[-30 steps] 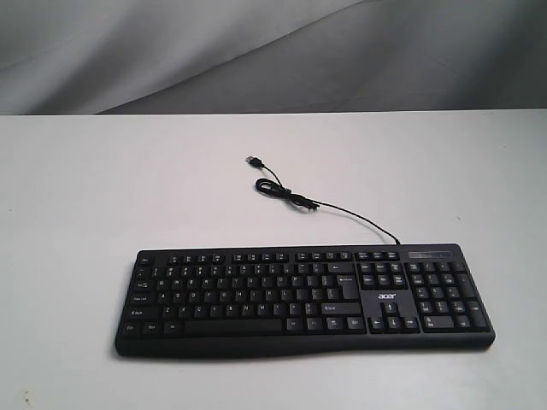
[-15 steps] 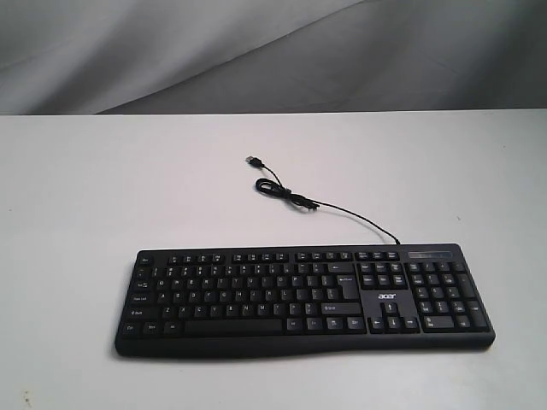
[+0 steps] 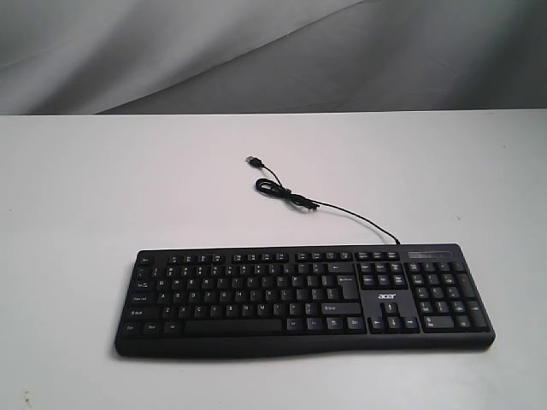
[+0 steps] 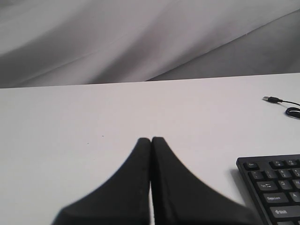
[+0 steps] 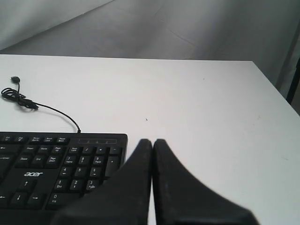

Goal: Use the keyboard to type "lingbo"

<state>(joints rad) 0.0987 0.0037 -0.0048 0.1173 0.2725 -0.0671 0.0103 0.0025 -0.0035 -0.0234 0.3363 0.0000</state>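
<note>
The black keyboard (image 3: 303, 297) lies flat near the front of the white table, number pad on the right, white "acer" logo above the arrow keys. Its thin USB cable (image 3: 291, 195) curls away behind it to a loose plug. Neither arm shows in the exterior view. In the left wrist view my left gripper (image 4: 151, 139) is shut with nothing in it, over bare table beside the keyboard's (image 4: 274, 187) left end. In the right wrist view my right gripper (image 5: 153, 141) is shut and empty, at the number-pad end of the keyboard (image 5: 61, 164).
The white table (image 3: 102, 188) stretches wide around the keyboard. A grey cloth backdrop (image 3: 256, 51) hangs behind it. The table's right edge (image 5: 276, 93) shows in the right wrist view.
</note>
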